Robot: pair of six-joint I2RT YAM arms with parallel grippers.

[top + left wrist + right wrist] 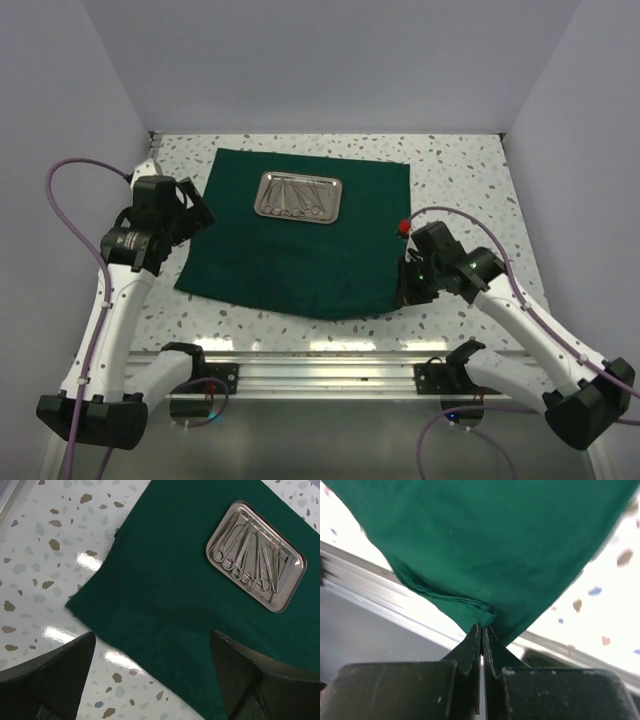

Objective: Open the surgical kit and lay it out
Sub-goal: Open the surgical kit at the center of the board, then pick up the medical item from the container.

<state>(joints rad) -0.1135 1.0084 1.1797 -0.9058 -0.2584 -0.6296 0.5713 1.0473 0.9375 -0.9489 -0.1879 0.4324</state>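
Note:
The dark green cloth wrap (300, 240) lies spread open on the speckled table. A shiny steel tray (298, 196) with several slim silver instruments sits on its far half, also seen in the left wrist view (256, 555). My right gripper (408, 283) is shut on the cloth's near right corner (485, 615), pinching a bunched fold. My left gripper (197, 207) is open and empty, hovering over the cloth's left edge (95, 595).
The aluminium rail (320, 375) runs along the table's near edge, just below the cloth's near border. White walls enclose the table on three sides. Purple cables loop beside both arms.

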